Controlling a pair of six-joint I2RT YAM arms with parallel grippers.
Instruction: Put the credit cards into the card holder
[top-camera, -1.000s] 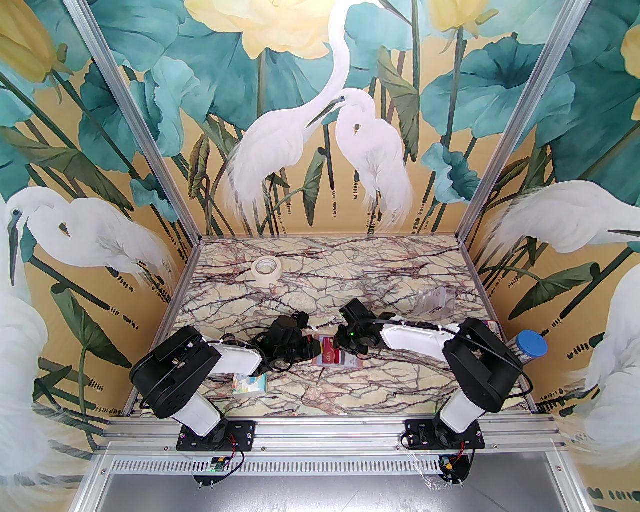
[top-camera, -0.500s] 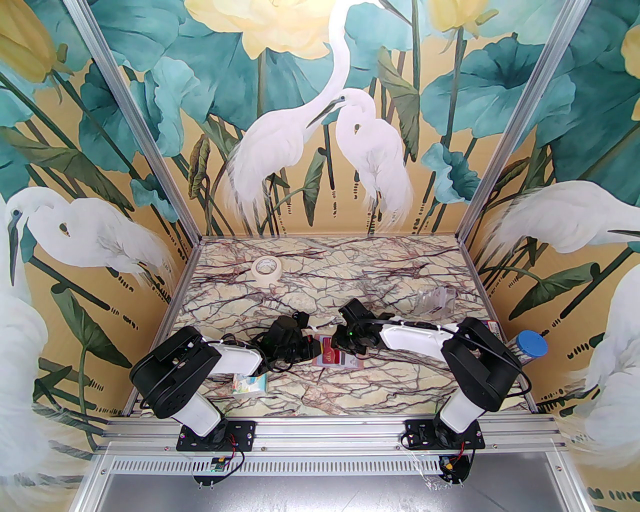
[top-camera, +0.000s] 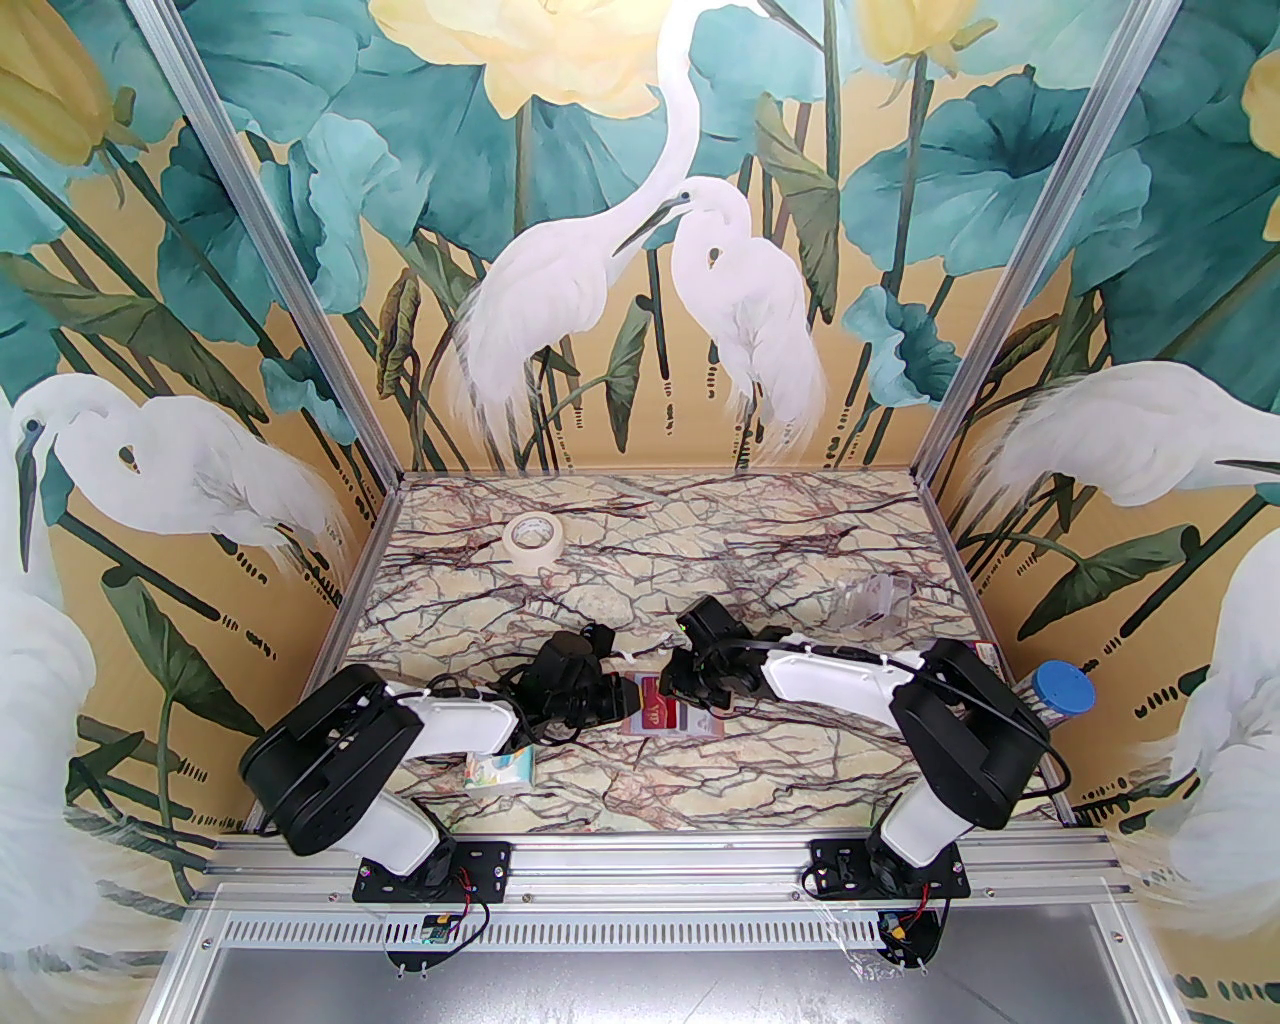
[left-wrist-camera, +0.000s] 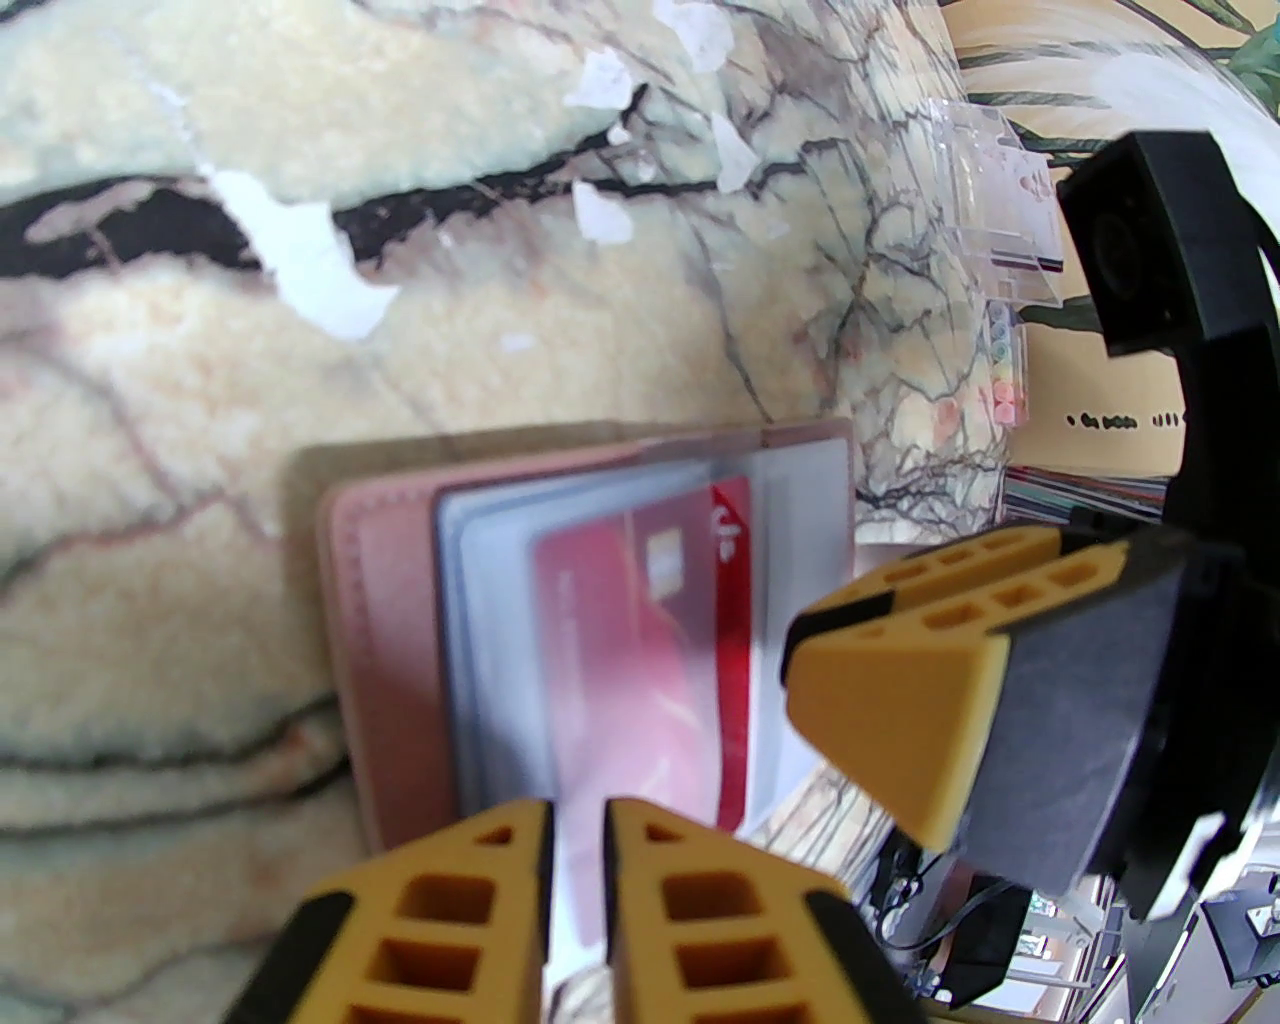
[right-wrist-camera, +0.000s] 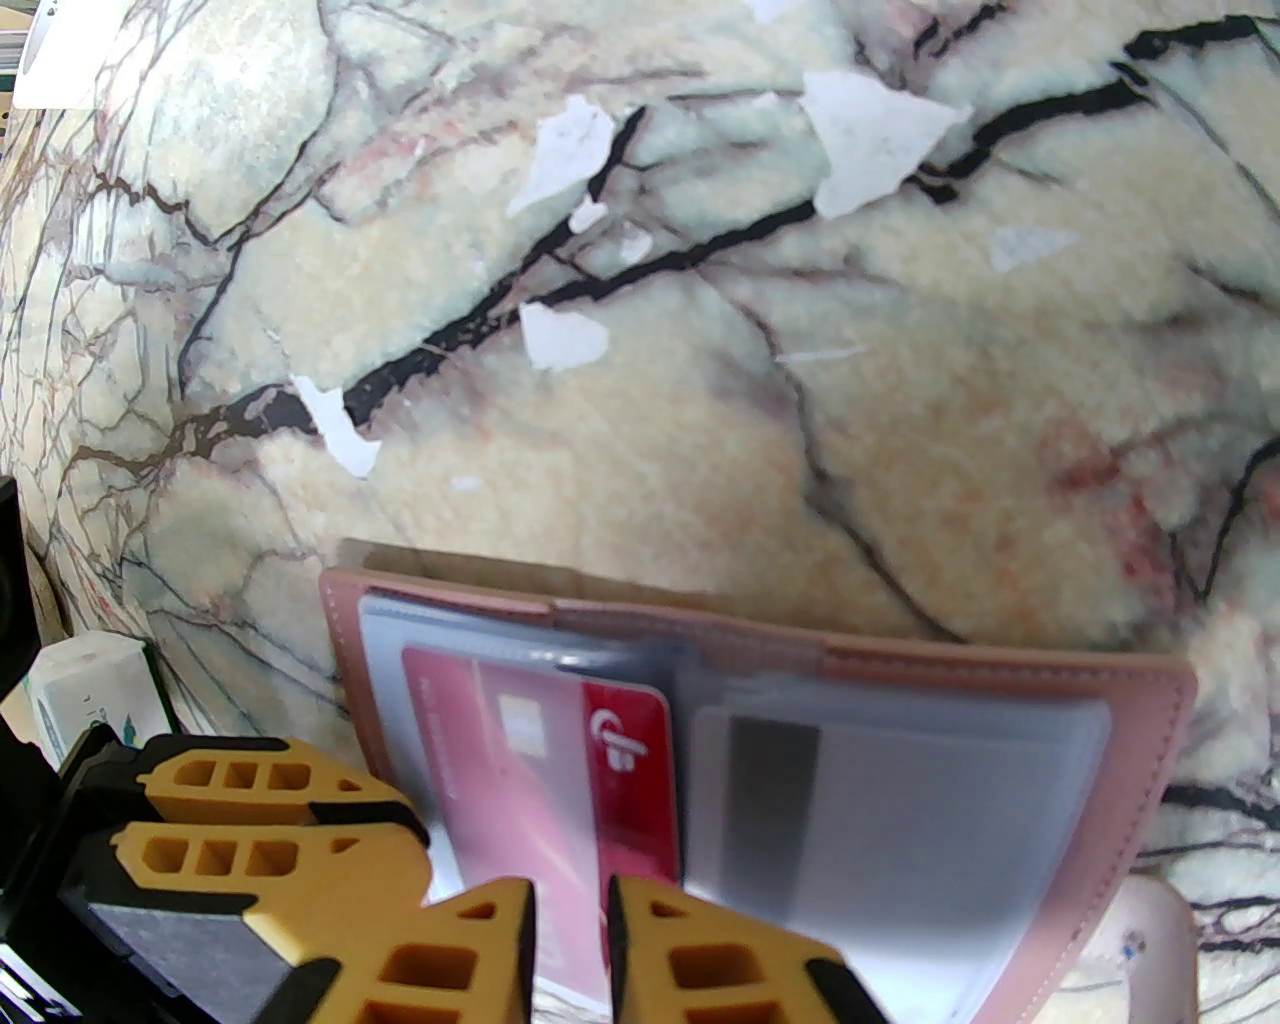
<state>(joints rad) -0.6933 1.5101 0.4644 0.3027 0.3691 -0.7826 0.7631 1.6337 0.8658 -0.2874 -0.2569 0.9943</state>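
The holder (right-wrist-camera: 1000, 672) lies open on the table (top-camera: 700, 560), just ahead of both pincers, which meet over it from opposite sides. The right pincer (right-wrist-camera: 570, 950) is clamped on the near edge of the holder's clear sleeve. Just beyond its tips the red card (right-wrist-camera: 625, 760) lies half under that sleeve, and a pale card with a dark stripe (right-wrist-camera: 775, 790) sits in the pocket to its right. The left pincer (left-wrist-camera: 577, 900) shows a slim gap with the sleeve's edge in it; I cannot tell whether it grips. The right pincer's fingers crowd the sleeve just right of it. White scraps (right-wrist-camera: 870, 130) lie farther ahead. A clear box (top-camera: 868, 600) sits well past the right pincer, a tissue pack (top-camera: 500, 770) behind the left pincer, and a tape roll (top-camera: 530, 540) far off.
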